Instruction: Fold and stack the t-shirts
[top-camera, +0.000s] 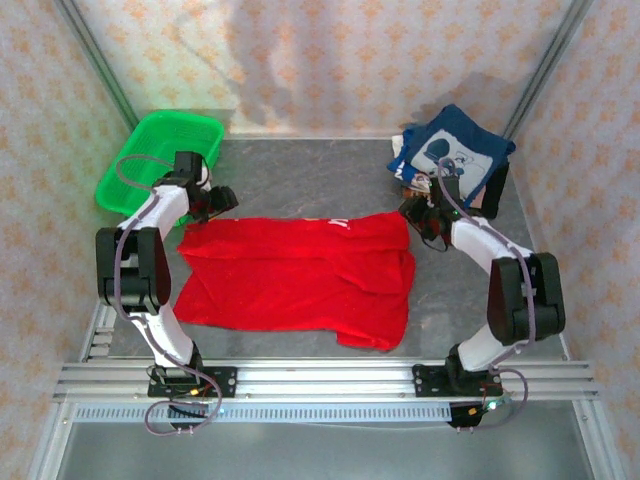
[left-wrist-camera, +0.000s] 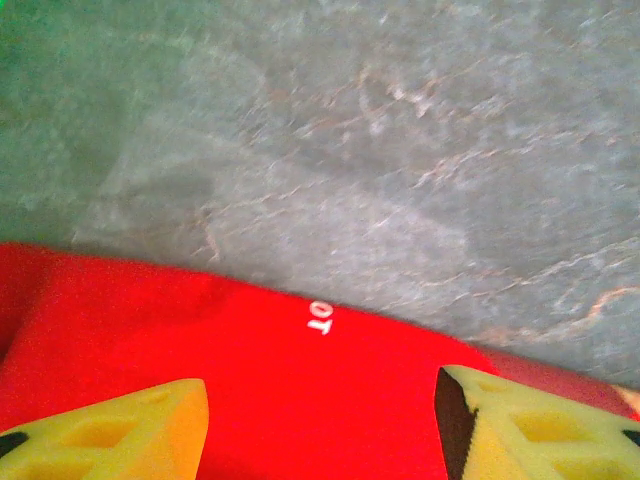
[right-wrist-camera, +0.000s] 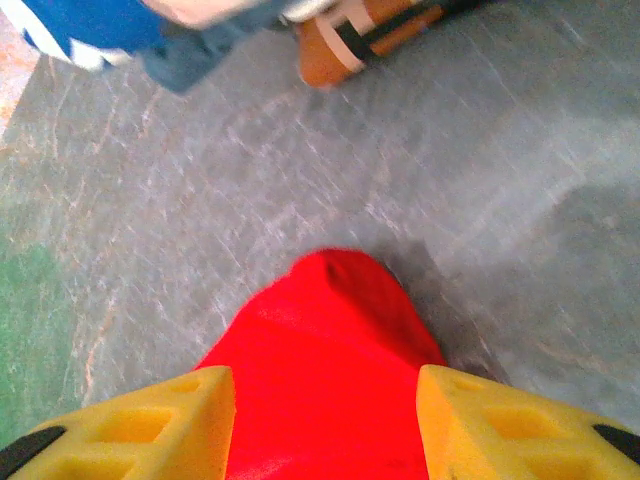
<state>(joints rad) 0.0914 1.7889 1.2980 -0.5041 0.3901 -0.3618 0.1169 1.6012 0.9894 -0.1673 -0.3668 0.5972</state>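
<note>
Red t-shirt (top-camera: 300, 280) lay flat on table (top-camera: 300, 170); navy t-shirt (top-camera: 455, 150) sat at far right. We saw left gripper (top-camera: 222, 200) and right gripper (top-camera: 418, 215) over red shirt's far corners, fingers apart, holding nothing.

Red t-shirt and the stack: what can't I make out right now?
- Red t-shirt print: top view, only a bit shows at far edge.
- White mark on it: left wrist view, too blurred to read.
- Stack under navy t-shirt: top view, covered by it and the right arm; count unclear.
- Orange striped item: right wrist view, blurred, cut by top edge.
</note>
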